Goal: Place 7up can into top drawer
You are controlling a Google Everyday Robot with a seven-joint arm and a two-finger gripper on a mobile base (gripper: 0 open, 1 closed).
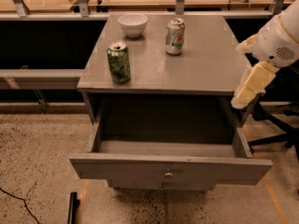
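The pale 7up can (174, 36), its green and red markings too faint to read, stands upright near the grey tabletop's (210, 59) middle. The top drawer (168, 168) hangs open below the front edge, above speckled floor (37, 148). The cream gripper (252, 85) hovers off the front-right corner, its state unclear.

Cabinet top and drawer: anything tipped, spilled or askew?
Nothing stands out. The 7up can and green can stand upright on the cabinet top, the white bowl sits upright, and the top drawer is pulled open. The gripper hangs by the cabinet's right edge.
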